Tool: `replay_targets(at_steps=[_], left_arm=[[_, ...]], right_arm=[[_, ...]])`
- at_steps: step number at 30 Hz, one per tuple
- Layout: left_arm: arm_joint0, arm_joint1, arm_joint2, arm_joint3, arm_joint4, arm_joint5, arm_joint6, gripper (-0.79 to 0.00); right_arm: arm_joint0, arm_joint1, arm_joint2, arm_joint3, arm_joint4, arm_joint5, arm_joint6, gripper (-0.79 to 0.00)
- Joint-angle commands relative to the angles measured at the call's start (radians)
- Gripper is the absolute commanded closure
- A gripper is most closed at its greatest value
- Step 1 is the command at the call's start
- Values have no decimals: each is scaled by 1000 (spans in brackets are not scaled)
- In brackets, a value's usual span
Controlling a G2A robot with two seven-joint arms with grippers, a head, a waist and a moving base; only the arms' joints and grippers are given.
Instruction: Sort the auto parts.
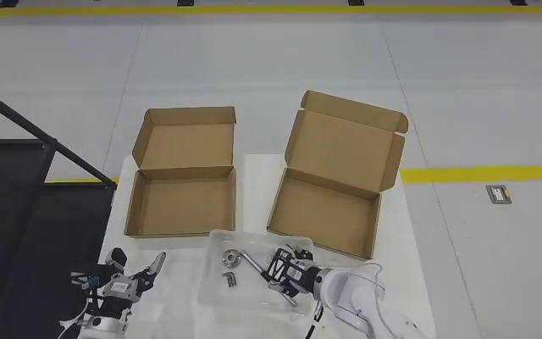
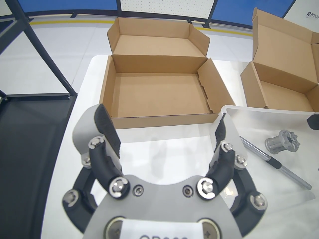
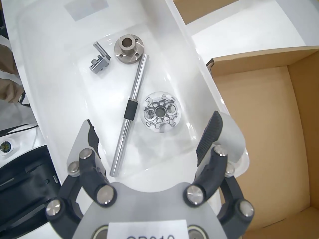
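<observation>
A clear plastic tray [image 1: 218,236] [image 3: 174,18] at the table's front holds several metal parts: a flanged hub [image 3: 128,48] [image 1: 229,258], a small angle bracket [image 3: 99,62] [image 1: 229,277], a long rod with a black band [image 3: 129,115] [image 2: 274,161], and a slotted disc [image 3: 160,115]. My right gripper [image 3: 153,125] [image 1: 284,269] hangs open over the tray, above the rod's near end and the disc, holding nothing. Left of the tray, my left gripper [image 2: 161,116] [image 1: 138,258] stands open and empty above the bare table, in front of the left box.
Two open cardboard boxes stand behind the tray, the left box [image 1: 180,203] [image 2: 159,85] and the right box [image 1: 326,212] [image 3: 261,115], both with nothing inside. A black metal rack [image 1: 34,212] borders the table's left side.
</observation>
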Motion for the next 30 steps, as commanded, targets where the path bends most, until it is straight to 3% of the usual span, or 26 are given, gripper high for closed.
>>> replay_targets(at_steps=[1,7,10,13,18,22,30], left_arm=[[0,0,0,0,0,0,0,-785],[0,0,0,0,0,0,0,-785],[0,0,0,0,0,0,0,-785],[0,0,0,0,0,0,0,-785],[0,0,0,0,0,0,0,-785],[0,0,0,0,0,0,0,-785],[0,0,0,0,0,0,0,-785]], right_arm=[[36,-9,-16,-22,19,15,100,-785],[199,-39,-52,-20,223,-42,409,-785],[311,-64,-107,49,352,-59,594,-785],[409,-94,-178,130,436,-49,704,-785],[501,-138,-304,218,466,-39,721,-785],[536,-169,-369,275,423,48,761,-785],[547,-204,-416,367,391,100,701,-785]])
